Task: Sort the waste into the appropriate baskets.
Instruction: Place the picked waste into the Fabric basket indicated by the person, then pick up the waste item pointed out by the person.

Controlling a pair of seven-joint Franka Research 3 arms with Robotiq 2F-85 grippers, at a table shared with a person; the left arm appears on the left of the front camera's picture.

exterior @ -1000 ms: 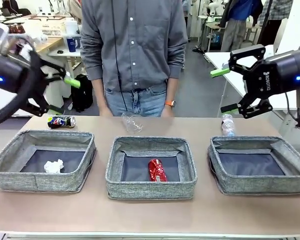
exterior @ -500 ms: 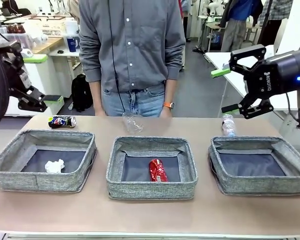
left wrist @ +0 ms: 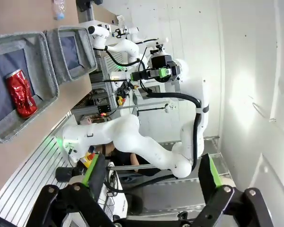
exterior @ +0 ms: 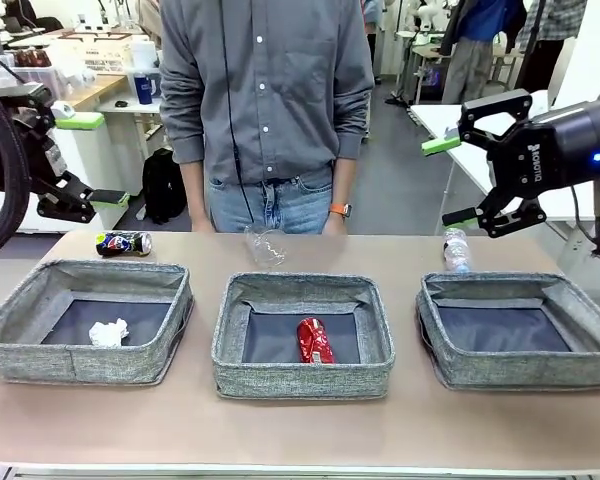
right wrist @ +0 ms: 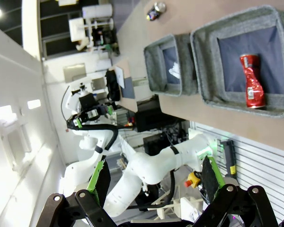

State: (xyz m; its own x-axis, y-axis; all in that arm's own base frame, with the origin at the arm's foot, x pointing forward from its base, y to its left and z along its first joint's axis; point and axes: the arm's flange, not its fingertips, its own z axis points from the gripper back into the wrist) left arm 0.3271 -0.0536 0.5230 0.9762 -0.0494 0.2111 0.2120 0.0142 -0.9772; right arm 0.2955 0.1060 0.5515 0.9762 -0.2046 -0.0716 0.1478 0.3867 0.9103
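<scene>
Three grey baskets stand in a row. The left basket (exterior: 40,352) holds a crumpled white paper ball (exterior: 108,333). A crushed red can (exterior: 314,340) lies in the middle basket (exterior: 300,381); the right basket (exterior: 525,372) has nothing in it. Behind them on the table lie a dark can (exterior: 123,243), a clear cup (exterior: 264,244) and a water bottle (exterior: 456,250). My left gripper (exterior: 95,160) hangs open high above the dark can. Open as well, my right gripper (exterior: 448,181) hovers above the bottle. The left wrist view shows the red can (left wrist: 21,92); the right wrist view shows it (right wrist: 252,88) and the paper ball (right wrist: 174,71).
A person in a grey shirt (exterior: 265,90) stands at the far edge, hands down just behind the cup. The table's near strip (exterior: 300,430) in front of the baskets is bare wood. Other tables and equipment stand in the background.
My left gripper has swung back to the left and turned, its fingers now pointing right above the dark can. The right arm and the waste have not moved.
</scene>
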